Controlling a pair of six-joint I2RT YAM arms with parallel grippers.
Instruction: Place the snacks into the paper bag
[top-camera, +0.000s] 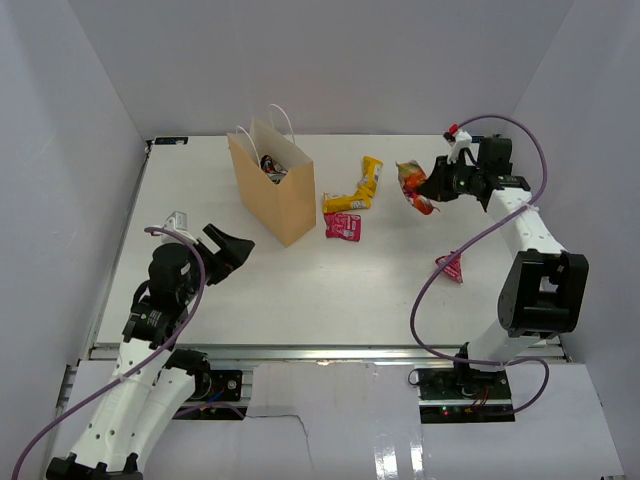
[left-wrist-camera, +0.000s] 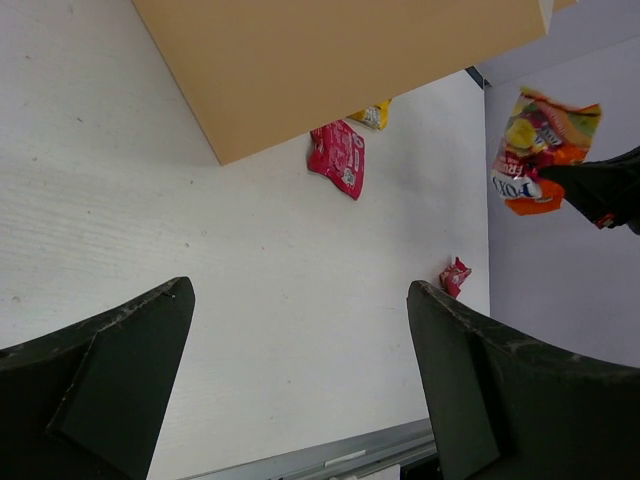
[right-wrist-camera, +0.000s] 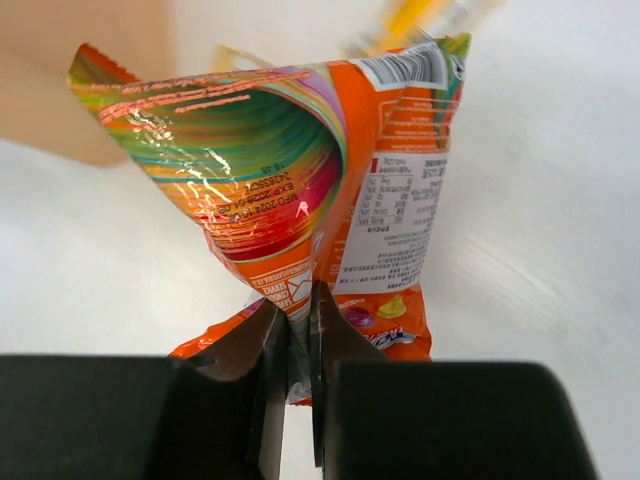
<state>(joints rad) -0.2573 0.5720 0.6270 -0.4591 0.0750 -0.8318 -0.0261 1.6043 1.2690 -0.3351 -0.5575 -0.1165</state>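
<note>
1 orange packet (right-wrist-camera: 300, 170) hangs in the air well to the right of the paper bag (top-camera: 272, 185). An edge of it is pinched between the pressed-together fingers of the right hand (right-wrist-camera: 298, 335). The bag stands upright on the white bench (top-camera: 330, 290) with its mouth open, and a dark packet (top-camera: 273, 167) shows inside. Near the bag's right side lies a yellow packet (top-camera: 362, 185), and a pink packet (top-camera: 343, 225) lies just beside the bag's near right corner. Another small pink packet (top-camera: 449, 267) lies farther right of the bag, beside the right arm (top-camera: 535, 270). The left hand (left-wrist-camera: 300, 385) hovers on the near left side of the bag, fingers spread wide and holding nothing.
</note>
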